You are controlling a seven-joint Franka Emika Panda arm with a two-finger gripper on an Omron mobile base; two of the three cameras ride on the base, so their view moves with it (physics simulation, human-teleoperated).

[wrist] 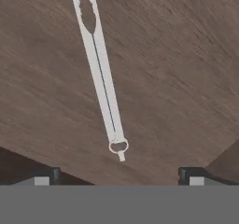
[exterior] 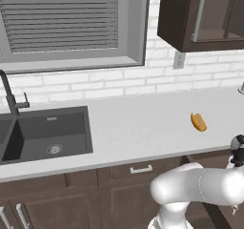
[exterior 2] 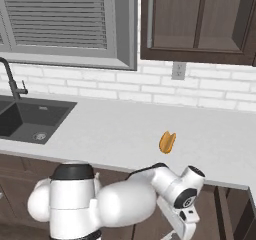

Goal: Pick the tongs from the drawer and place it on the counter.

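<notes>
In the hand view the tongs (wrist: 100,69) lie flat on the brown wooden floor of the drawer (wrist: 182,78). They are a slim silvery pair of arms pressed close together, with a small ring at the near end (wrist: 118,146). My gripper (wrist: 119,177) hovers over that ring end and stands open. Its two dark fingertips (wrist: 46,175) sit far apart, one on each side of the tongs, touching nothing. The light grey counter (exterior: 143,123) runs above the lower cabinets, and my arm (exterior 2: 175,191) bends down below its front edge.
A small orange food item (exterior: 198,122) lies on the counter near its front right. The dark sink basin (exterior: 47,132) with its faucet (exterior: 12,97) sits at the left. A dark wall cabinet (exterior: 205,13) hangs above the right end.
</notes>
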